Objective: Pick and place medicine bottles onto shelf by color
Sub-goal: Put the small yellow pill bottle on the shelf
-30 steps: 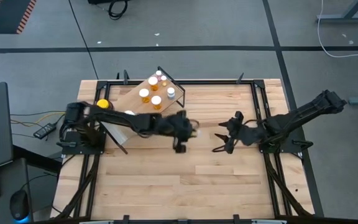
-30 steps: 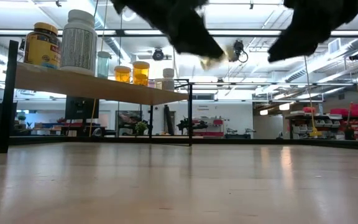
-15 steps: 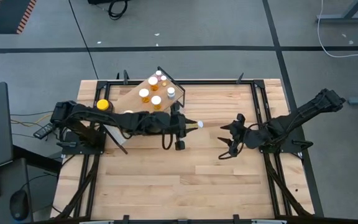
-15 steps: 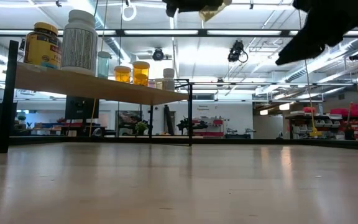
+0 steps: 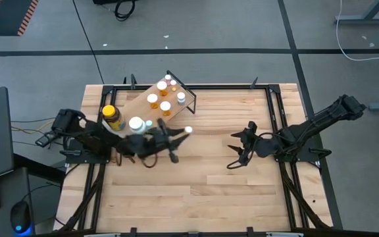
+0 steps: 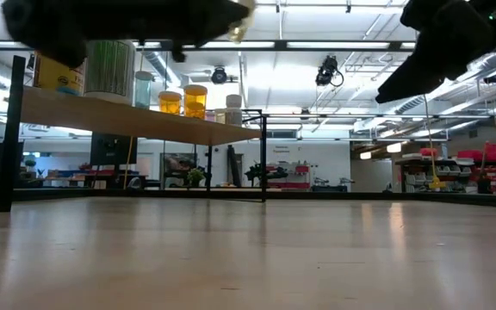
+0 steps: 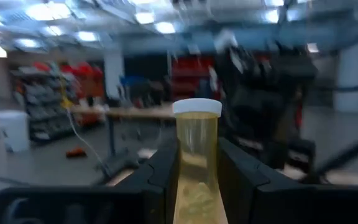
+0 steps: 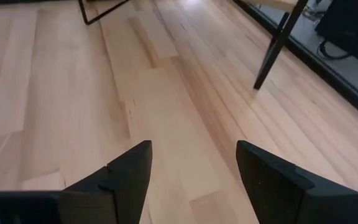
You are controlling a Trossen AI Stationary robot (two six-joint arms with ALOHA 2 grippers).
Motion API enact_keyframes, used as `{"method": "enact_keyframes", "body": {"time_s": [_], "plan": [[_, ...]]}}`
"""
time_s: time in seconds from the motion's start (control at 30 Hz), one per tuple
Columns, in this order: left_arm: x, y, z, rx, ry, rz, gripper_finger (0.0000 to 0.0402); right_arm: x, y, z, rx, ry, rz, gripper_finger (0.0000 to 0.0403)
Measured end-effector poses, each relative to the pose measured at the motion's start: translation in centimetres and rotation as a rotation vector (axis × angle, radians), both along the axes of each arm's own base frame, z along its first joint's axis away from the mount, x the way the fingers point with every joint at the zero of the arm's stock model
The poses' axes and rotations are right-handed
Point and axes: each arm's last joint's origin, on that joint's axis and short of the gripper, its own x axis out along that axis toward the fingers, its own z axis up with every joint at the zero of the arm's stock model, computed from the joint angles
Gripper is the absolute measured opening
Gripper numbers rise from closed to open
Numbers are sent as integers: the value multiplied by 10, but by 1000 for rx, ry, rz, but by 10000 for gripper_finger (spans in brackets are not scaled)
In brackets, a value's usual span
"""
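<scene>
My left gripper (image 5: 179,133) is shut on an orange vial (image 7: 196,162) with a white cap (image 5: 188,130), held above the table just right of the shelf's near end. The shelf (image 5: 135,102), a plywood board on a black frame, stands at the far left and carries several bottles: orange vials (image 5: 152,99), an amber jar with a yellow lid (image 5: 110,113) and a white-capped bottle (image 5: 135,124). My right gripper (image 5: 235,153) hangs open over the table's right half with nothing between its fingers (image 8: 129,165). My left gripper pinches the vial's body (image 7: 194,180) between its two fingers, below the cap. The fingers (image 7: 164,168) lie along the vial and point roughly level toward the table's right. The capped end (image 7: 197,107) sticks out past the fingertips, and the vial is clear of the table.
A black rail frame (image 5: 268,99) runs around the tabletop. The bare butcher-block top (image 5: 209,184) stretches between and in front of the arms. In the low view the shelf (image 6: 127,120) stands raised at the left with the bottles on top.
My left gripper has drawn back from the table's middle toward the left edge and the shelf. It has tipped up from pointing down to about level, carrying the vial clear of the table the whole way.
</scene>
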Motion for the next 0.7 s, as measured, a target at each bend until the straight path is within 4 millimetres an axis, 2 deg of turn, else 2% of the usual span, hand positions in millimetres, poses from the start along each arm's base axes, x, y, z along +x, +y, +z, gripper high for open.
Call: {"method": "enact_keyframes", "body": {"time_s": [0.13, 0.3, 0.43, 0.7], "plan": [[-21, -11, -7, 66, -32, 92, 94, 3, -2, 3, -14, -26, 2, 242], [-21, -37, 5, 159, 51, 206, 94, 6, -5, 6, -10, -56, -17, 242], [-19, -52, 15, 160, 128, 320, 94, 6, -7, 6, -15, -54, -24, 242], [-20, -54, 8, 81, 224, 493, 94, 7, -7, 5, -9, -51, -18, 242]]}}
